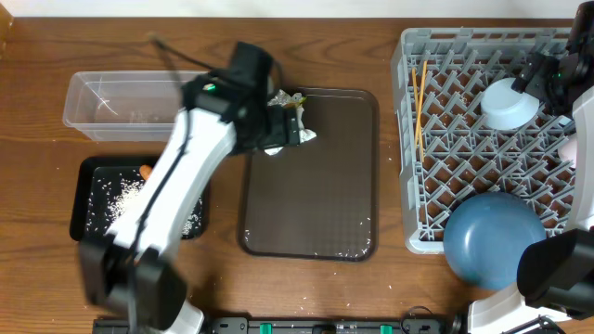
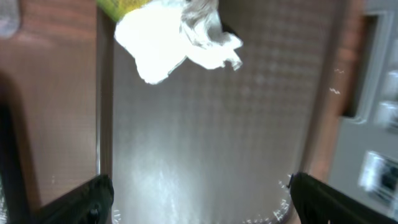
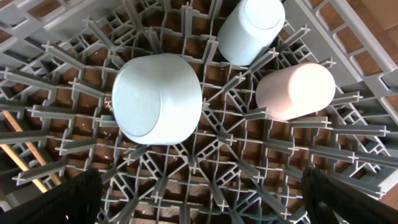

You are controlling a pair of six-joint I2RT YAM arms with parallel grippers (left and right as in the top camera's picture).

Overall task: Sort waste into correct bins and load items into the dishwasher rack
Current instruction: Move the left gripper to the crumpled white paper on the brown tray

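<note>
Overhead: the left arm reaches across the desk to the upper-left corner of the brown tray, just beside the crumpled tissue and the yellow-green wrapper. The clear tub stands at the upper left. Below it, the black tray holds the rice and the carrot. On the right, the grey rack carries the chopsticks, the upturned bowl and the blue plate.

Left wrist: the left jaws are spread wide with nothing between the 2 fingertips. The tissue lies on the brown tray ahead of them, apart, with the wrapper touching it.

Right wrist: the right jaws are spread wide over the rack, gripping nothing. Below sit the bowl and 2 cups among the pegs — a pink cup and a pale-blue cup.
</note>
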